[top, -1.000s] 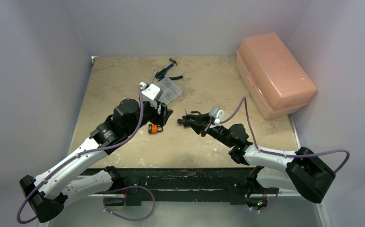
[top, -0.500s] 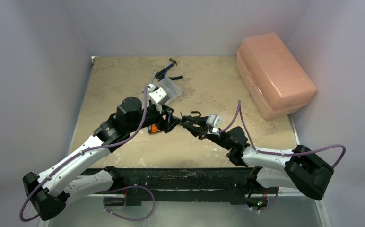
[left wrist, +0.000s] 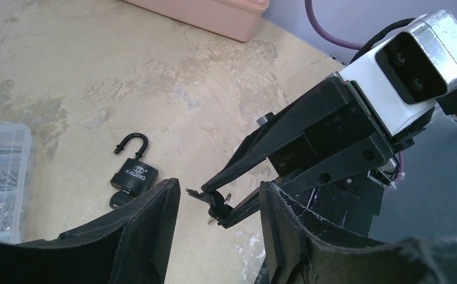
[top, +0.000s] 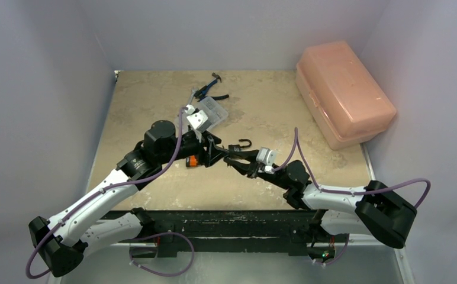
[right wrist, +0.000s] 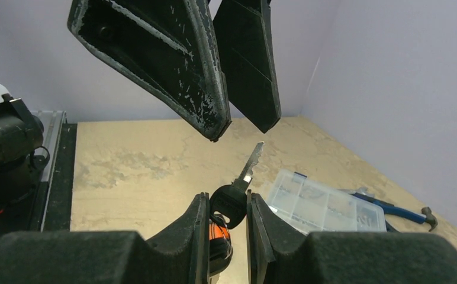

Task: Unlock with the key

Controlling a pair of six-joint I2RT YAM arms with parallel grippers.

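One small key [right wrist: 242, 183], likely light, stiff and slick, sits clenched by its black head in the right gripper [right wrist: 227, 201]. Its blade points up toward the spread, empty jaws of the left gripper [left wrist: 218, 188], so the bare blade looks like the only free hold. A black padlock [left wrist: 132, 170] lies nearby on the table [left wrist: 66, 71], and an orange padlock [top: 192, 161] rests just below the grippers.

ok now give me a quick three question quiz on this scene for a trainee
1. True or false: the right gripper is shut on the key.
2. Which lies farthest from the arm bases? A) pliers B) orange padlock C) black padlock
3. In a few words: what does the left gripper hold?
Key: 1 true. 2 A. 3 nothing; its fingers stand apart and empty.
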